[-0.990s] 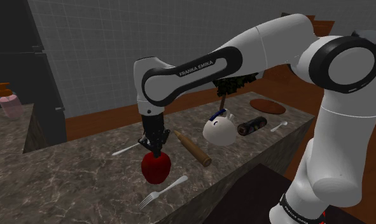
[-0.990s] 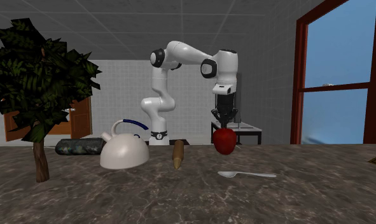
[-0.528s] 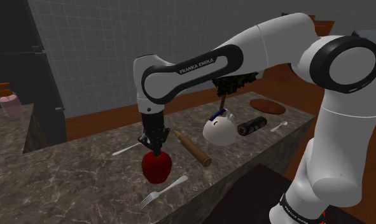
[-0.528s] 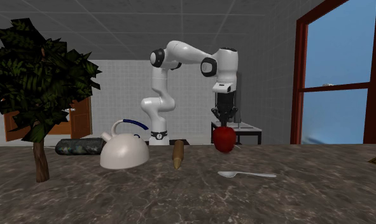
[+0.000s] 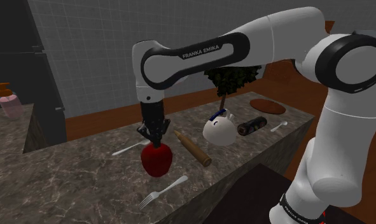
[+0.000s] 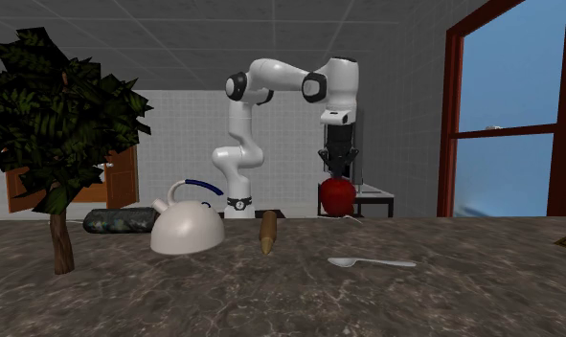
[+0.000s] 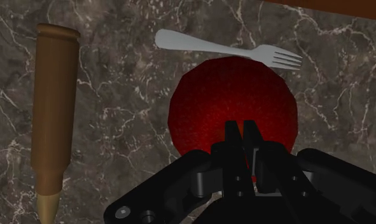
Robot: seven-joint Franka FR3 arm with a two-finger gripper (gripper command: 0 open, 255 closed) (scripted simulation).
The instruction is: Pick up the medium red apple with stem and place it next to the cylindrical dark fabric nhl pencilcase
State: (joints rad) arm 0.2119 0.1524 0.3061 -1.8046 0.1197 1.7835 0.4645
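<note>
**One apple point(image 5: 156, 159) pinched at its top, well apart from the pencil case point(image 5: 252, 125)**

I've got the gripper point(image 5: 156, 142) pointing straight down at centre-left of the shoulder view. Its fingers point(image 7: 233, 141) are nearly together, pinching the top of the red apple. In the wrist view a thin red strip shows between them and the rest of the fruit bulges out beyond the tips. I can't make out the stem.

From the shoulder view the apple looks clear of the marble counter point(image 5: 65, 184), hanging directly under the gripper. In the second exterior view it sits right of centre, w/ its underside about level w/ the counter's far edge.

Around it in the shoulder view:
- A fork point(image 5: 162, 191) lies below the apple, towards the bottom edge.
- A spoon point(image 5: 128, 149) lies just to its left.
- A brown bullet-shaped cartridge point(image 5: 193, 149) lies just to its right, at an angle.
- A white kettle point(image 5: 218, 130) w/ a blue-trimmed handle comes next to the right.
- The dark pencil case lies on its side touching or nearly touching the kettle's right side, w/ the cartridge and kettle between it and the apple.
- A potted plant point(image 5: 231, 77) stands behind the kettle, partly hidden by the arm.
- A round brown mat point(image 5: 268, 106) is at upper right.
- A soap bottle point(image 5: 9, 102) is at far left.

In the wrist view the fork passes just beyond the apple, and the cartridge runs alongside, apart from it.
</note>
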